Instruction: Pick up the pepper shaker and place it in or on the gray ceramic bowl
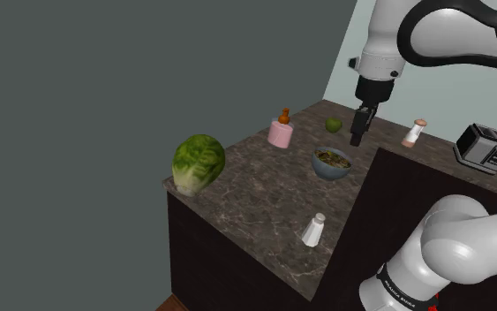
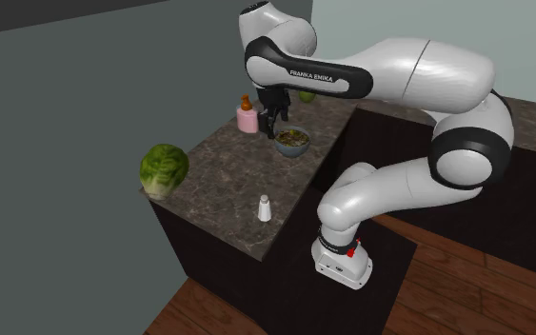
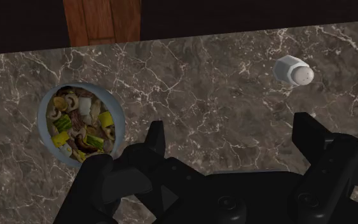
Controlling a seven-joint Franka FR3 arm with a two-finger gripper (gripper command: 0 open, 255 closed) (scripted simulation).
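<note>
Currently the hand (image 1: 359,132) hangs above the counter (image 1: 255,199). Its fingers (image 3: 155,137) are spread, with nothing between them.

Two shakers are present. I take the white shaker (image 3: 294,70) as the pepper shaker. That is a judgement: its colour gives no help, but it shares the bowl's stretch of counter. It stands upright, long axis vertical, close to the counter's edge. It is well apart from the hand, out past one fingertip on the side away from the bowl. The brown-capped shaker (image 1: 414,132) stands on the opposite side of the hand, near the toaster (image 1: 485,146), and could be mistaken for the target.

The gray bowl (image 3: 44,121) sits just beside the hand, outside the other finger and below the fingertips. It is already full of chopped food (image 3: 82,124): mushroom-like slices and green pieces. The shaker would probably rest on that food and may tip.

Next move (judgement): travel out toward the counter's edge, come down over the cap and close across the body. The body looks many-sided, so the approach angle should matter little.

Not involved: lettuce (image 1: 199,163), pink bottle (image 1: 281,131), green apple (image 1: 333,125).
</note>
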